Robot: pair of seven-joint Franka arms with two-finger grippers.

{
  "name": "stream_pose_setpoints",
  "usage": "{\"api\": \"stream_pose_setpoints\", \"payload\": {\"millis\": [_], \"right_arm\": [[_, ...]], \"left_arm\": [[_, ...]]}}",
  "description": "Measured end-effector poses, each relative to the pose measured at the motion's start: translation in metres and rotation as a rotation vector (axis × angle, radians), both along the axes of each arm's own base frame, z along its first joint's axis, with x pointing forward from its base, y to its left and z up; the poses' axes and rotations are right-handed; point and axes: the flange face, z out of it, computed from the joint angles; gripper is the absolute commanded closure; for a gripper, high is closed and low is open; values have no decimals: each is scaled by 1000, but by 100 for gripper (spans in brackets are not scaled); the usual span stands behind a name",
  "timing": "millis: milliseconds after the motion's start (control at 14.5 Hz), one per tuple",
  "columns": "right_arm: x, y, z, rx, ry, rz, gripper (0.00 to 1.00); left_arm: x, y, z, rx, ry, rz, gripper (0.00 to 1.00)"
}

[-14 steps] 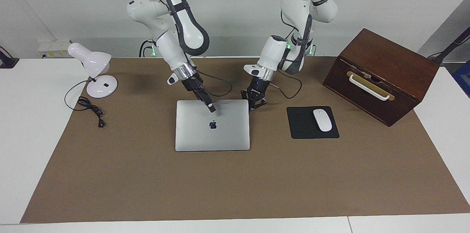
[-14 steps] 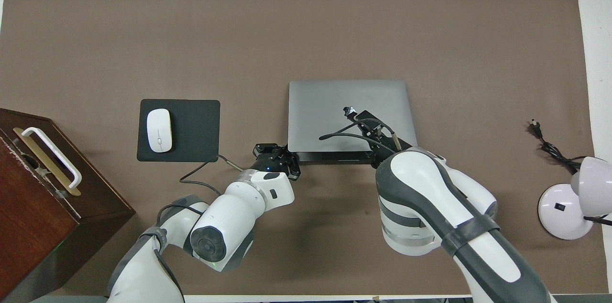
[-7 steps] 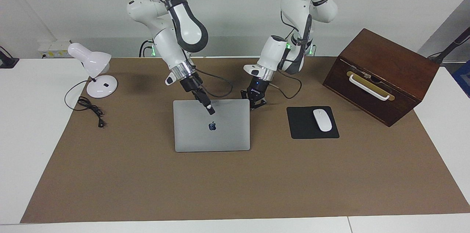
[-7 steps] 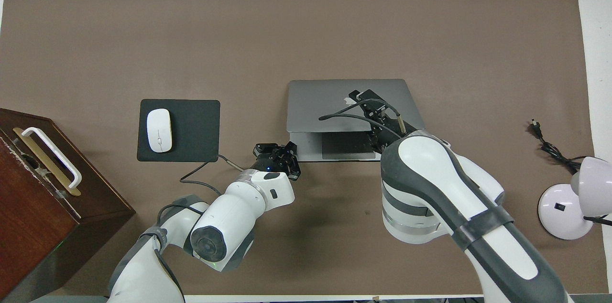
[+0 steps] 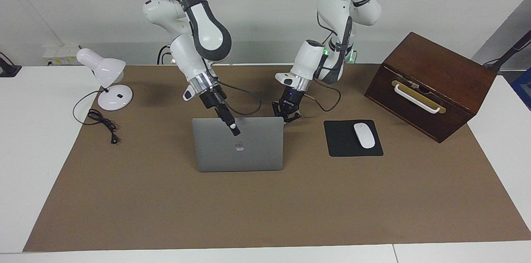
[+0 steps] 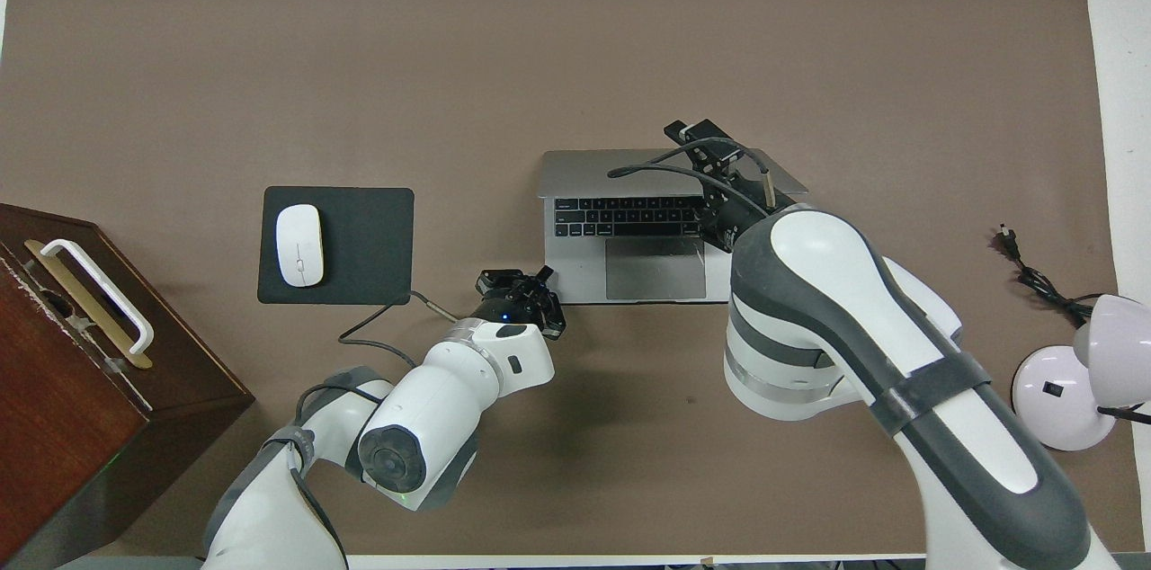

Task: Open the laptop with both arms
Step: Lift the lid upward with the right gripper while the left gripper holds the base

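Laptop [image 5: 253, 157] open; left hand [image 5: 288, 118] closed beside base; right hand [image 5: 235, 131] at lid, grip unclear

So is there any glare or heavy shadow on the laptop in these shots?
Facing view: laptop lid evenly lit, no glare, a thin shadow at its base. Overhead view: slight sheen on the trackpad; right arm covers the laptop's corner; soft shadows under both arms.
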Motion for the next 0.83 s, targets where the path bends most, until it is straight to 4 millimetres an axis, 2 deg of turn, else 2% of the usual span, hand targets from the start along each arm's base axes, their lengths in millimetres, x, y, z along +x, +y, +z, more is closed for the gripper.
{"api": "stream_pose_setpoints", "payload": {"millis": [553,829], "right_arm": [[38,10,18,21,-65,-5,0],[59,-2,32,15,-108,-21,0]], "left_arm": [[0,0,0,0,0,0,100],[0,0,0,0,0,0,100]]}}
